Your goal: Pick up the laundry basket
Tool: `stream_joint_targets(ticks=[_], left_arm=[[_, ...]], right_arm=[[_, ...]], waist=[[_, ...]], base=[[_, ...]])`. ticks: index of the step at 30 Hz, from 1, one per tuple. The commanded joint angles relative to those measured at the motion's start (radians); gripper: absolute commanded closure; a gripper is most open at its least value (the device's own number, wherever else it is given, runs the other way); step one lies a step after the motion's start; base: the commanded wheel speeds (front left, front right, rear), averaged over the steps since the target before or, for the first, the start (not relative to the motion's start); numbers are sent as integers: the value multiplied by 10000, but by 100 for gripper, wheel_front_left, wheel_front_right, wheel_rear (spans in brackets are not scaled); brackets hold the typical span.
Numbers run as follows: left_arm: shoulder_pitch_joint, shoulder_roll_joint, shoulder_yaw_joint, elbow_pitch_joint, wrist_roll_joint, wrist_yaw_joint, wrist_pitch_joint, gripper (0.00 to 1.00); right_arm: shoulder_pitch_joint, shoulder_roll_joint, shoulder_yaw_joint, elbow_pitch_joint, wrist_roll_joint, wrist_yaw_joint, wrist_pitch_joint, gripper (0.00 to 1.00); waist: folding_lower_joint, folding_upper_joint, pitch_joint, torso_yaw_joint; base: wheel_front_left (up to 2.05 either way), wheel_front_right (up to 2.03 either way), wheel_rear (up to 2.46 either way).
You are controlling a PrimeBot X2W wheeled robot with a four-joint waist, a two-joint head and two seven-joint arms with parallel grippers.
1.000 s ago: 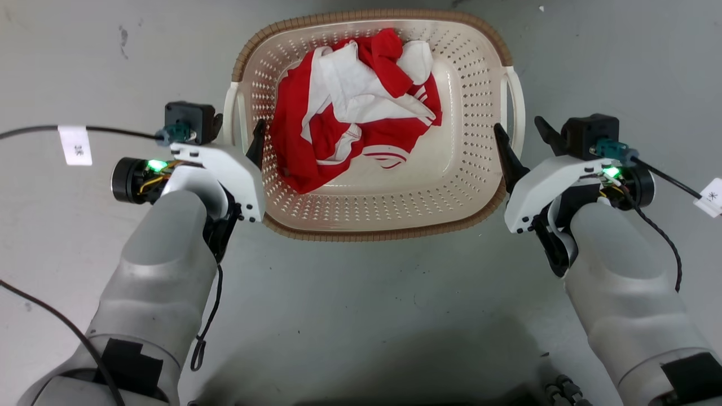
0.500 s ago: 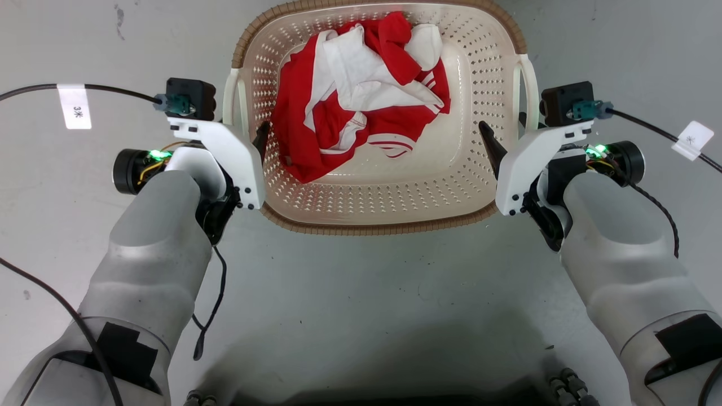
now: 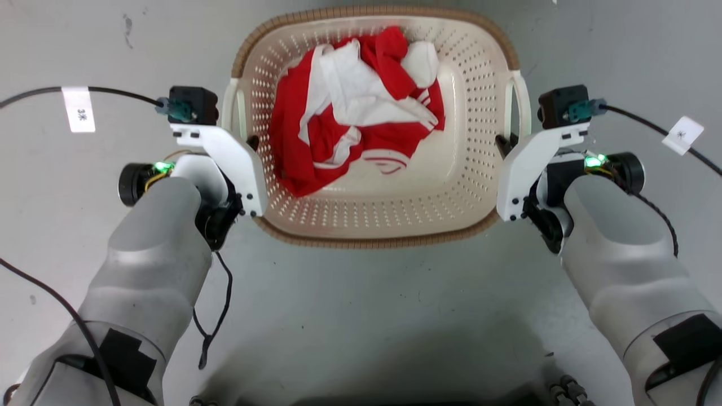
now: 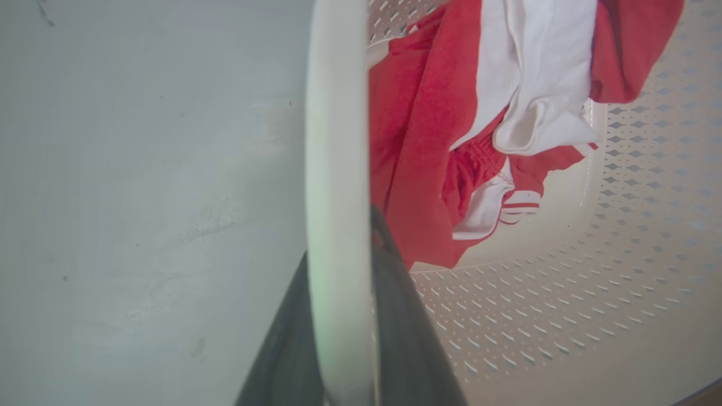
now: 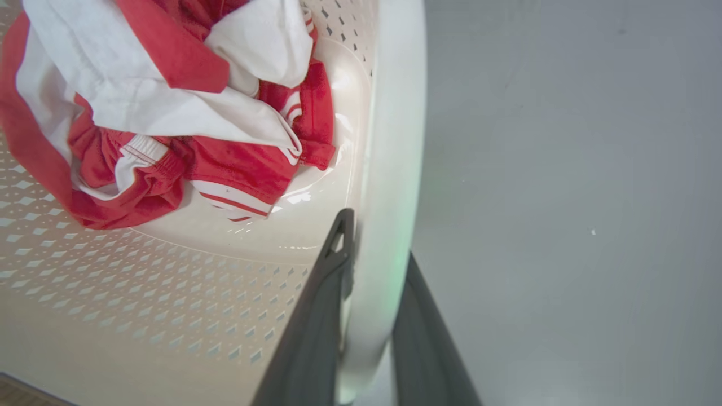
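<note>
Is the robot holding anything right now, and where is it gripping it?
The laundry basket, by its white side handles: jaws of the left gripper clamp the left handle, those of the right gripper the right handle.

Bare floor [image 3: 366, 316] all round laundry basket [image 3: 372, 243] w/ clothes [image 3: 350, 113] heaped inside.
</note>
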Motion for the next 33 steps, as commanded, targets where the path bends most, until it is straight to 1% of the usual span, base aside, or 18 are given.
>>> stream_joint_targets(ticks=[1, 8, 14, 25, 33], left_arm=[[138, -140, -184, -51, -167, -47, 123, 100], [636, -147, -755, 96, -974, -70, 766, 100], [1242, -257, -1066, 216, -1661, -70, 1284, 100], [2148, -412, -1471, 261, -2699, -80, 1958, 100], [2709, -386, -1762, 290, -3326, -80, 2841, 100]], right_arm=[[167, 171, 220, -129, 164, 90, 118, 100], [767, 196, 878, -268, 950, 99, 870, 100], [1320, 202, 1286, -165, 1536, 99, 1497, 100], [2159, 212, 1617, 173, 2199, 100, 2793, 100], [2636, 209, 1725, 260, 2671, 100, 3781, 100]], waist=[[-1, 0, -205, -7], [-1, 0, -1214, -72], [-1, 0, -2532, -55], [-1, 0, -4938, 145], [-1, 0, -6453, 184]], base=[[0, 0, 0], [0, 0, 0], [0, 0, 0], [0, 0, 0], [0, 0, 0]])
